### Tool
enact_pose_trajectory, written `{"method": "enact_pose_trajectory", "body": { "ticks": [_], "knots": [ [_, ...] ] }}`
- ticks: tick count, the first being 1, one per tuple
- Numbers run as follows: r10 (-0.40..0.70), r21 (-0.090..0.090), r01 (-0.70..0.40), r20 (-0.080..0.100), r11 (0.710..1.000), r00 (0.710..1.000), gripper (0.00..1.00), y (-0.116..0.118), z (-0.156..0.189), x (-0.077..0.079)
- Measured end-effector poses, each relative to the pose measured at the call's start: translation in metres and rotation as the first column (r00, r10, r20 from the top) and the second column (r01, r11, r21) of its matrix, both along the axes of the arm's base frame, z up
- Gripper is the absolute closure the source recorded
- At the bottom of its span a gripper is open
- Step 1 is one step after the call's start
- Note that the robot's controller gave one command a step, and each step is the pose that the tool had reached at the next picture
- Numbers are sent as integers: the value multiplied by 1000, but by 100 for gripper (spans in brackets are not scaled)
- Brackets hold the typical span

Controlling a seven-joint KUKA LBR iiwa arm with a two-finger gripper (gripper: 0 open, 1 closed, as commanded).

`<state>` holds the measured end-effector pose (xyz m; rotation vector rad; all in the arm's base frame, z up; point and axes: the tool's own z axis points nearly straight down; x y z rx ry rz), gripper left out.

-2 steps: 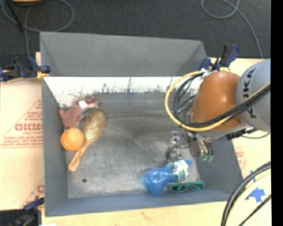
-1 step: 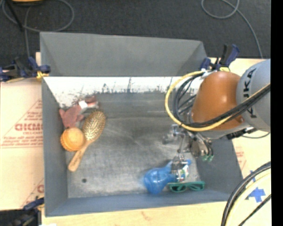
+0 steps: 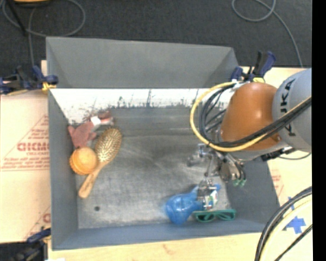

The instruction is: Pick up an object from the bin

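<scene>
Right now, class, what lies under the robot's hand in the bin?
Under the hand lies a blue thing near the front of the bin, with green sunglasses beside it. The hand covers the blue thing's right end, so its full shape is hidden.
</scene>
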<state>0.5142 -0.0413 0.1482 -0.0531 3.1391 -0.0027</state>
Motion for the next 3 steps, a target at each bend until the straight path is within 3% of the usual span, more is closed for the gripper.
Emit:
{"method": "enact_pose_trajectory", "body": {
  "ticks": [1, 2, 3],
  "knots": [
    [126, -5, -126, 0, 992, 992, 100, 24, -71, -4],
    [127, -5, -127, 0, 992, 992, 100, 24, -71, -4],
    [69, -1, -69, 9, 998, 998, 100, -2, 115, -18]
  ]
}}
